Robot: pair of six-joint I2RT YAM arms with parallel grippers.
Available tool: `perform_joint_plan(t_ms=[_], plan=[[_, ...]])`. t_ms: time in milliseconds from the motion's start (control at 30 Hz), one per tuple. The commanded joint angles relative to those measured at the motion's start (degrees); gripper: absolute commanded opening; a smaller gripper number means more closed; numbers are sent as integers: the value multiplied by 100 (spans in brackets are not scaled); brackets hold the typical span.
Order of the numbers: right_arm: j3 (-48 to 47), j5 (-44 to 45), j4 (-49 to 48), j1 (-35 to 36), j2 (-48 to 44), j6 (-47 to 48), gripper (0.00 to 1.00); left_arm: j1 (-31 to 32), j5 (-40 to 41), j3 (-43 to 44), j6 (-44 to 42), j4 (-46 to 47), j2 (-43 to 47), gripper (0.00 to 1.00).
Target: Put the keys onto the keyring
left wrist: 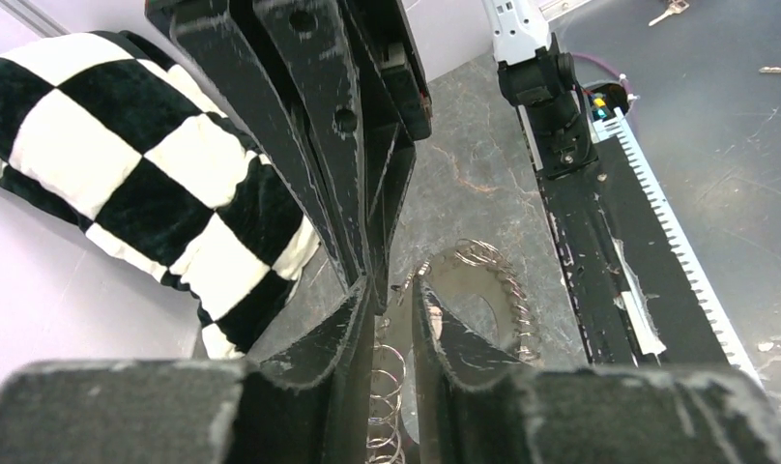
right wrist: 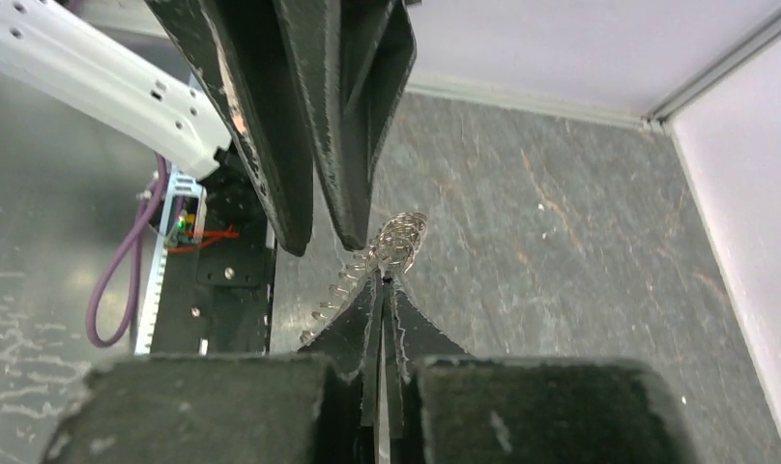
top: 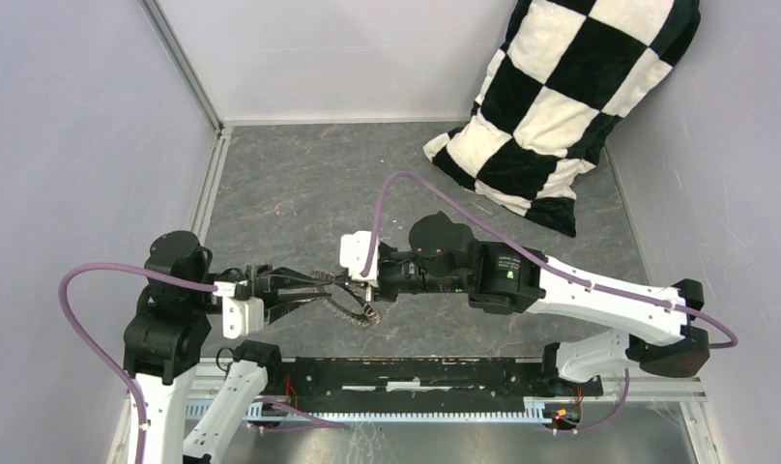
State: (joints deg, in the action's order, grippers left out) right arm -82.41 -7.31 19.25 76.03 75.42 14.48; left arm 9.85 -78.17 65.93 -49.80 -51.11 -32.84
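Observation:
The keyring, a ring of wire loops, hangs above the table between my two grippers. My left gripper comes from the left and its jaws are closing on the ring. In the left wrist view the loops run between its fingers and the rest of the ring curves off to the right. My right gripper comes from the right, shut on a thin silvery strip seen edge-on, seemingly a key blade. Its tips touch the ring. No black key head shows.
A black-and-white chequered pillow leans in the back right corner. A black rail runs along the near table edge. Two small metal keys lie on the grey surface beyond the rail. Grey walls close in left, back and right.

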Motion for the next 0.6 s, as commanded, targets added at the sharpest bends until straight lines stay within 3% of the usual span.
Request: perform_joint_plan(t_ms=[0, 100, 300, 567], plan=[[-644, 266, 697, 81, 158, 134, 1, 17, 121, 11, -180, -109, 24, 25], [-1005, 364, 1003, 166, 363, 201, 1, 17, 231, -43, 23, -109, 15, 22], [-1709, 533, 1576, 319, 769, 331, 1, 19, 689, -230, 161, -118, 1, 29], [-2249, 696, 1978, 526, 1061, 419, 1, 17, 803, -256, -155, -487, -64, 31]])
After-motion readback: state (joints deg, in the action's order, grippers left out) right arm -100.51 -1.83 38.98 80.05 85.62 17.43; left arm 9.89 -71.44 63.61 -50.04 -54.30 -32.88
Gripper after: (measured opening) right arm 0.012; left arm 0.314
